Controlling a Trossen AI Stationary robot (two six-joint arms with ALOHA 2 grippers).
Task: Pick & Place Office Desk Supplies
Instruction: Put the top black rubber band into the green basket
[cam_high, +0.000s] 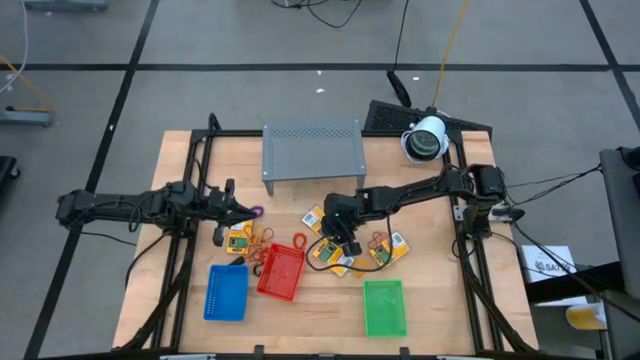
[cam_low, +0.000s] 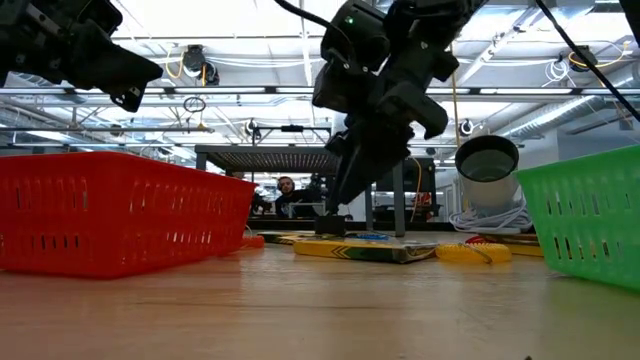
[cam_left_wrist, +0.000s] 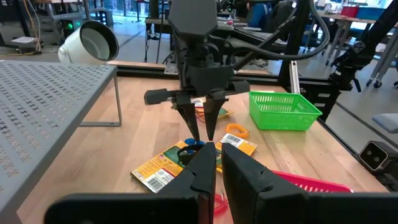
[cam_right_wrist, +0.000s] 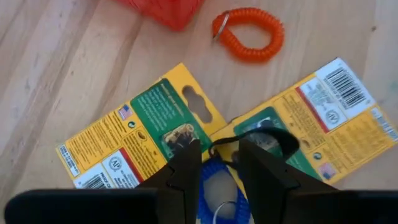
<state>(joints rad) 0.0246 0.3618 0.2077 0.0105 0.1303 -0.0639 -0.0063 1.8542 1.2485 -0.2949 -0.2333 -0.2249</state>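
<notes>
Several flat yellow packets lie on the table's middle, two of them (cam_right_wrist: 134, 140) (cam_right_wrist: 317, 118) right under my right gripper (cam_right_wrist: 219, 158). On these two rests a blue coil (cam_right_wrist: 214, 186), with an orange coil band (cam_right_wrist: 249, 34) beyond them. The right gripper (cam_high: 345, 243) points steeply down, open by a narrow gap, its tips just above the blue coil (cam_left_wrist: 188, 148). At the table's left, my left gripper (cam_high: 243, 209) stands raised and level, shut with nothing seen between its fingers (cam_left_wrist: 205, 165). A purple loop (cam_high: 256, 211) shows just past its tips.
A red tray (cam_high: 282, 272), a blue tray (cam_high: 226, 292) and a green tray (cam_high: 384, 307) sit along the near side. The grey perforated rack (cam_high: 312, 153) stands at the far middle. Another packet (cam_high: 238, 240) and orange loops (cam_high: 262, 240) lie near the left gripper.
</notes>
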